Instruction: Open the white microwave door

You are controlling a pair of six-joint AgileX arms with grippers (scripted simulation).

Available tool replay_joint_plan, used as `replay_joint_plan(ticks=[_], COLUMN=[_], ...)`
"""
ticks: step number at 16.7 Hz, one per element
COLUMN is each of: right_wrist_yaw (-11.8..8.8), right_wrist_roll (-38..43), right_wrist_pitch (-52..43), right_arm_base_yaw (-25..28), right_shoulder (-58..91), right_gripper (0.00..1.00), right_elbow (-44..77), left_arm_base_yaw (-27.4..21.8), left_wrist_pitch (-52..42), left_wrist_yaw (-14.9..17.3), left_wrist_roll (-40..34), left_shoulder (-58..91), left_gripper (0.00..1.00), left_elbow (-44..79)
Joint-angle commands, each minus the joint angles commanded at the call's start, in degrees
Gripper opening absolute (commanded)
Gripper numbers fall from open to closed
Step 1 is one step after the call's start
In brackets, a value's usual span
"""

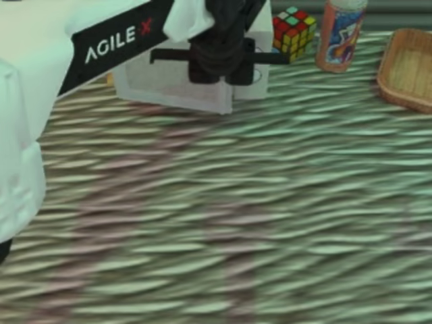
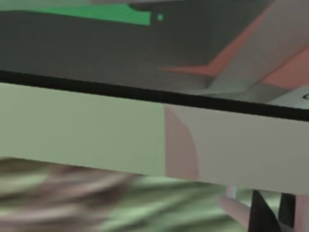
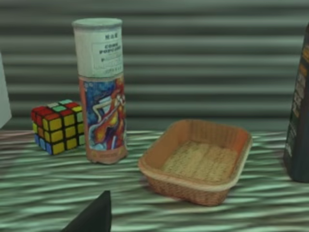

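The white microwave (image 1: 258,82) stands at the back of the table, partly under my left arm. Its door (image 1: 169,86) looks swung a little outward at its right edge. In the left wrist view the door (image 2: 96,130) runs across as a pale band, and the dark cavity with a green light (image 2: 120,46) shows past it. My left gripper (image 1: 221,71) sits at the door's right edge, its dark fingers (image 2: 263,215) close together on that edge. My right gripper is out of the top view; only one dark fingertip (image 3: 96,215) shows, above the table.
A colour cube (image 1: 293,32) and a tall printed can (image 1: 339,34) stand right of the microwave. A wicker basket (image 1: 386,79) lies at the far right. A dark box (image 3: 299,111) stands beside the basket. A slatted wall runs behind.
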Motion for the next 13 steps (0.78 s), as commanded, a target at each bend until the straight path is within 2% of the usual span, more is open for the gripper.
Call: replay_joint_plan(ticks=[6, 13], right_wrist_yaw=[0.0, 0.0], right_wrist_roll=[0.0, 0.0], right_wrist_pitch=[0.0, 0.0], right_arm_base_yaw=[0.0, 0.0], right_shoulder=[0.0, 0.0], right_gripper=[1.0, 1.0], right_elbow=[0.0, 0.0], left_arm_base_yaw=[0.8, 0.9], left_wrist_pitch=[3.9, 4.1], left_wrist_yaw=[2.0, 2.1], left_wrist_roll=[4.7, 5.0], left_shoulder=[-4.9, -5.2], left_gripper=[0.0, 0.0], left_elbow=[-7.5, -7.8])
